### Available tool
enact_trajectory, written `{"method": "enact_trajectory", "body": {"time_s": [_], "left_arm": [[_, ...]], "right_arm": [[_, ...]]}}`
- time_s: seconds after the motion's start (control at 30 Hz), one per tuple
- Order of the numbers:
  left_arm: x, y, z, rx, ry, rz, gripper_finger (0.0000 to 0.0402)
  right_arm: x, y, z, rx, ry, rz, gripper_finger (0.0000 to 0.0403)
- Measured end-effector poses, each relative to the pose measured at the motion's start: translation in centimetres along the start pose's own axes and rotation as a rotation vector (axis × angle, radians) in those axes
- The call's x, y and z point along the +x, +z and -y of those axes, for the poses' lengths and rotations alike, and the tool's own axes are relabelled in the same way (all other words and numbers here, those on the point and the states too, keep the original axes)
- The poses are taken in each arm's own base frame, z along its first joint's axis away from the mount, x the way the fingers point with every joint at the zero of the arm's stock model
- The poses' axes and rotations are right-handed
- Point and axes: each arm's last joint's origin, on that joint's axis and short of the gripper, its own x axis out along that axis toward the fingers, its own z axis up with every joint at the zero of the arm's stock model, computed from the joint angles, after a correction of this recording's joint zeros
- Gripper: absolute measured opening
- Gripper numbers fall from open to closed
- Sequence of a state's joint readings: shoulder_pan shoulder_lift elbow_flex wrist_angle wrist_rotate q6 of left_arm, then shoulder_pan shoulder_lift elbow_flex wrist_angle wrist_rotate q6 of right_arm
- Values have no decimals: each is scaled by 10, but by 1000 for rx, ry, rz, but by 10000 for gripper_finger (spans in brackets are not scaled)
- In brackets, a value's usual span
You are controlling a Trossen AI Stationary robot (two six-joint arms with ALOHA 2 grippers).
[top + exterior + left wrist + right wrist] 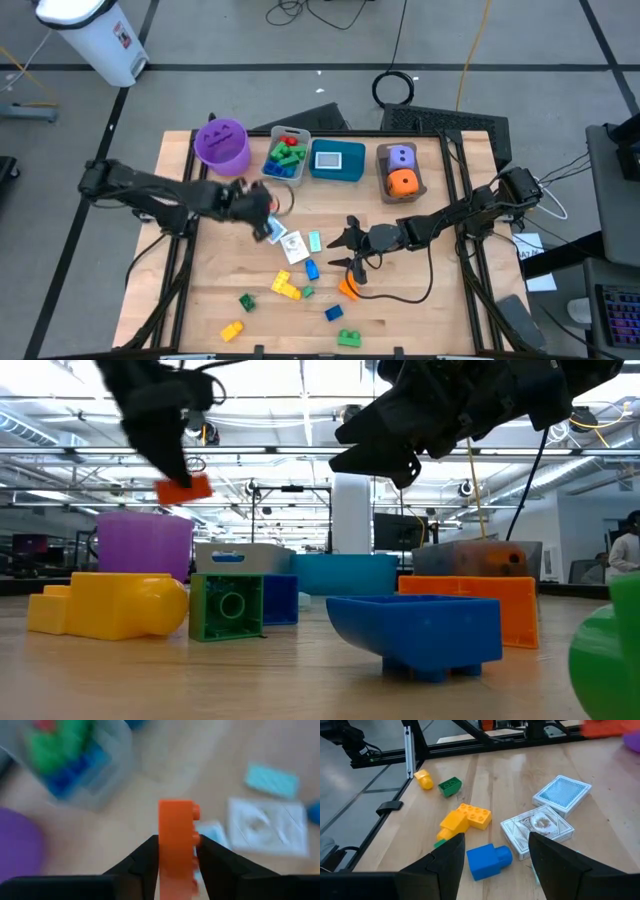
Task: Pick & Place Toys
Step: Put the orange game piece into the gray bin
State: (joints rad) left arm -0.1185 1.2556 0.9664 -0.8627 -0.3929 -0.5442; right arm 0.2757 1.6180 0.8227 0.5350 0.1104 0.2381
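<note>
At the left of the high view, the left gripper is held above the wooden surface, just below the purple bucket and the grey bin of bricks. An orange brick is clamped between its fingers, raised clear of the surface, as the low view shows at upper left. Just right of that gripper, a white card, a blue-backed card and a pale blue piece lie flat. Below them, a blue brick, a yellow brick and a green brick are scattered. In the centre, the right gripper is spread open and empty above the blue brick. At upper right, the purple die and orange die sit in the brown bin.
</note>
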Motion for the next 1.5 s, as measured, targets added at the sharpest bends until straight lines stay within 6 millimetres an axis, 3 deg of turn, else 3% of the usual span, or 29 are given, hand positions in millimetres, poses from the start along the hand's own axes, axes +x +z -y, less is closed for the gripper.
{"method": "enact_trajectory", "body": {"time_s": [0.27, 0.47, 0.57, 0.87, 1.2, 1.5], "left_arm": [[11, 56, -56, -7, 103, 71, 70], [22, 64, -79, -23, 27, 23, 10], [23, 64, -81, -36, 2, 13, 6], [31, 49, -73, 55, -75, -69, 104], [75, -9, -55, 230, -167, -184, 258], [87, -5, -48, 421, -50, 36, 304]], "right_arm": [[0, 2, 0, -39, 2, 16, 210], [0, 1, 0, -41, 4, 6, 210], [0, 1, 0, -41, 4, 6, 210], [0, 1, -1, -47, 7, 5, 210], [0, 1, 0, -132, 8, 5, 210], [1, 1, 6, -144, -12, -7, 210]]}}
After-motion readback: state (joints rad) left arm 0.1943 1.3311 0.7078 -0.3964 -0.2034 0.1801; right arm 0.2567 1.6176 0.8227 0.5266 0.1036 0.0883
